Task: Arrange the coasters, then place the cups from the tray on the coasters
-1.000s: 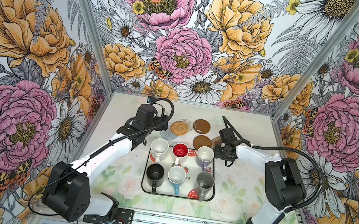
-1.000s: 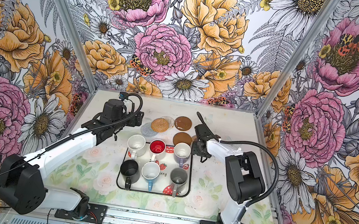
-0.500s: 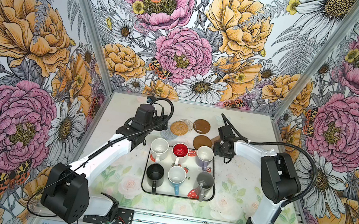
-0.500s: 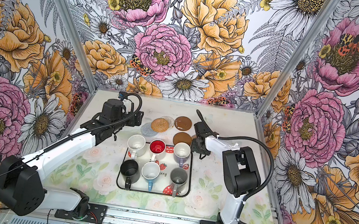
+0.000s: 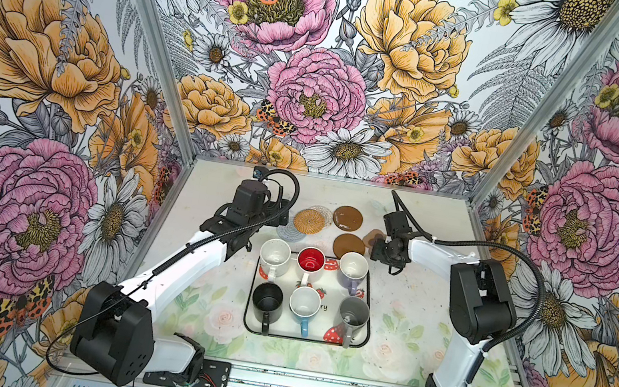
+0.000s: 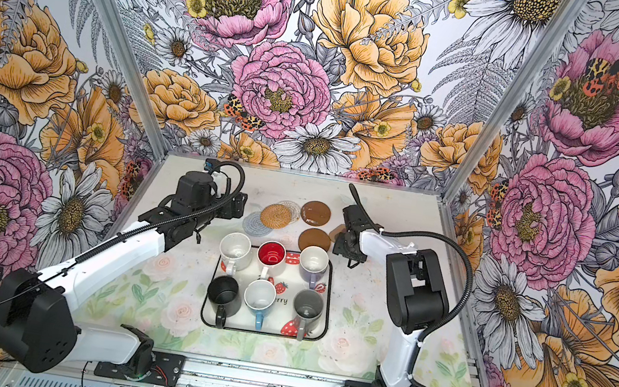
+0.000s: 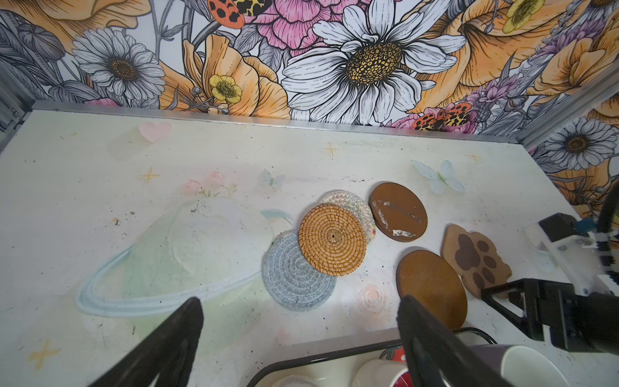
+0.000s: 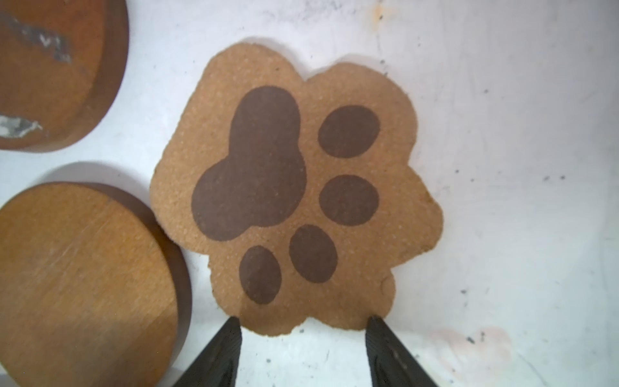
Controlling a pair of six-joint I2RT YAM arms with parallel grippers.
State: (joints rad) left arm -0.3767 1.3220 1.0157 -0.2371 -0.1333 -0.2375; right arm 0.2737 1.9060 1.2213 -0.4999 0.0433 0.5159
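Right pincer [image 8: 303, 320]: released, fingers parted. Its tips stand at the near edge of the paw coaster [image 8: 301, 187], which lies flat on the surface [image 8: 502, 167] directly ahead. Whether the tips touch it cannot be told.

Obstruction: a plain brown disc [image 8: 77, 278] lies hard against the paw coaster to one side of that pincer. A scuffed brown disc [image 8: 43, 67] lies farther ahead, apart from both.

Left pincer [image 7: 301, 301]: released, spread wide, grasping nothing. Ahead of it the rattan coaster [image 7: 331, 239] overlaps the blue-grey coaster [image 7: 294, 278] and the beaded coaster [image 7: 355, 204].

All six cups [image 5: 304, 300] stand upright on the tray [image 5: 303, 339], just behind both pincers. No coaster carries a cup.
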